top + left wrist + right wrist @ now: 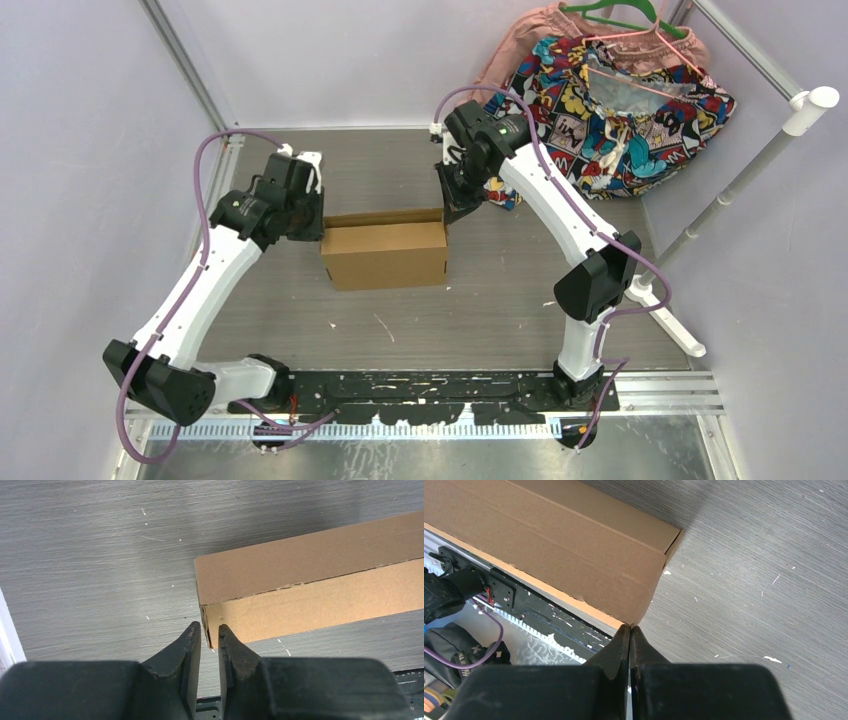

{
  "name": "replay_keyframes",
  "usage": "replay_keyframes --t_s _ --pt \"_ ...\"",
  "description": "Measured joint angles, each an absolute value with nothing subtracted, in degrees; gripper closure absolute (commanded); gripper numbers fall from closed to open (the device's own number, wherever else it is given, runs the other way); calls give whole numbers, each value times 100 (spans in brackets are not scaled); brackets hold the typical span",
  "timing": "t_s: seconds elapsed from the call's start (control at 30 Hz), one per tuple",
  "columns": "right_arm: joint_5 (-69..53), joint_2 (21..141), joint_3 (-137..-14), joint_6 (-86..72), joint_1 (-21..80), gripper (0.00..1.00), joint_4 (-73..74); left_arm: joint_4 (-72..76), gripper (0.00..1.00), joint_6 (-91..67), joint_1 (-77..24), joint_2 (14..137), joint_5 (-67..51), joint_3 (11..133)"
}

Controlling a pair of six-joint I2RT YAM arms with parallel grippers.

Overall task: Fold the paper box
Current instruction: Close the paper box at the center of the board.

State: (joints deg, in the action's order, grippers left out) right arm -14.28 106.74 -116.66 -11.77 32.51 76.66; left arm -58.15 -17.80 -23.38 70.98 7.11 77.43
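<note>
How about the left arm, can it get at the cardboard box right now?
Probably yes: the left pincer, slightly open, sits right at the paper box's end corner, with nothing in the way.

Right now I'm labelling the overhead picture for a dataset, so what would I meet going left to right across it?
Left tool → paper box → right tool → comic-print cloth → pole.
</note>
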Motion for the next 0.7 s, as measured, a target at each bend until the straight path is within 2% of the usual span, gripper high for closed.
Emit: replay_keyframes --t_s 0.27,0.7 --pt "-1428 10674 -11664 -1177 3251 99 7664 -5909 79 -1780 -2342 7067 869 7743" --pt "-1428 10674 -11664 -1177 3251 99 7662 -6302 95 -1938 -2443 6731 722 8350"
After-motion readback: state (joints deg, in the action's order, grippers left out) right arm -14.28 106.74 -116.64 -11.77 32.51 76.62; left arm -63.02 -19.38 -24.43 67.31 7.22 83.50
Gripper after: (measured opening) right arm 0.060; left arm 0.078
